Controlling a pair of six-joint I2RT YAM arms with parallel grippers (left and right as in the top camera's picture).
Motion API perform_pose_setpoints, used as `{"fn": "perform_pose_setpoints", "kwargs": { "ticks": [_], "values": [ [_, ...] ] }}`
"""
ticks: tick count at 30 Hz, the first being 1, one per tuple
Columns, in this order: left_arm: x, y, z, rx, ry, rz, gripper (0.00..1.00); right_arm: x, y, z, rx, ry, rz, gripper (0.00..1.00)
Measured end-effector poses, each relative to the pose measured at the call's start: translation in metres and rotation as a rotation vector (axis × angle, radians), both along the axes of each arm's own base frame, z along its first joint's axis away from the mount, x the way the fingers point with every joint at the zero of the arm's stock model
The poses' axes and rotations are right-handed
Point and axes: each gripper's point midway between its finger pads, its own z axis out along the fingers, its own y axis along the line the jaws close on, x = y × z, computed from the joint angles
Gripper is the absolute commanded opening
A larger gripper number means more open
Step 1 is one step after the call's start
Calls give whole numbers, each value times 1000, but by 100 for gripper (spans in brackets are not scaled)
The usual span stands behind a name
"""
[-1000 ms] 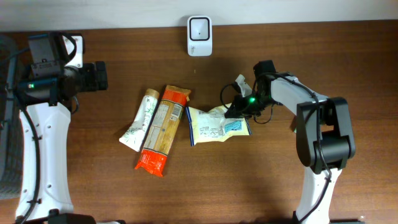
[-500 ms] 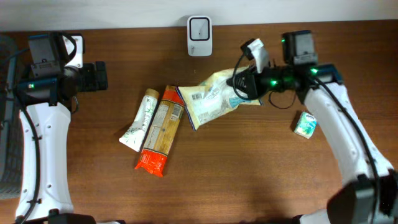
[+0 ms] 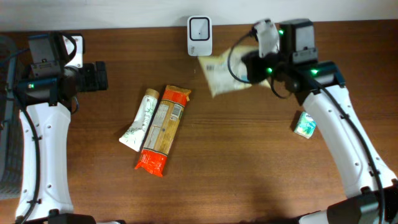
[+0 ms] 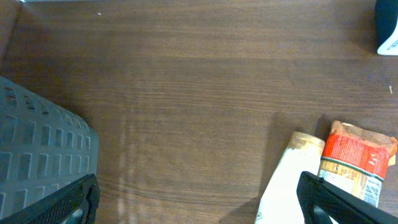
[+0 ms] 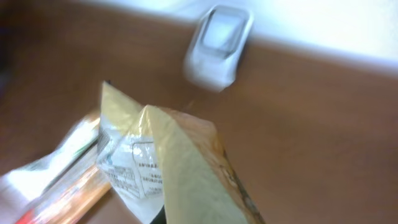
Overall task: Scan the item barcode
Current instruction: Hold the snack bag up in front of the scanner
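Overhead: the right gripper (image 3: 241, 67) is pinched on a yellow bag (image 3: 219, 73), held just beside the white scanner (image 3: 199, 36) at the far edge of the table (image 3: 249, 180). A white tube (image 3: 140, 119) and an orange packet (image 3: 162, 129) lie touching, well apart from the bag. A small green-white pack (image 3: 305, 124) sits beside the right arm. The left gripper (image 3: 99, 76) is spread wide near a grey basket (image 3: 5, 143)

Left wrist: basket, tube and packet lie around the parted fingers (image 4: 68, 202)

Right wrist: blurred; the bag's white label is unreadable, with the scanner beyond
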Motion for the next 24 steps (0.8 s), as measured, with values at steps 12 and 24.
{"fn": "perform_pose_setpoints", "kwargs": {
  "ticks": [12, 24],
  "values": [
    [0, 0, -1, 0, 2, 0, 99, 147, 71, -29, -1326, -793, -36, 4],
    [0, 0, -1, -1, 2, 0, 99, 157, 90, -63, -1615, -864, 139, 4]
  ]
}}
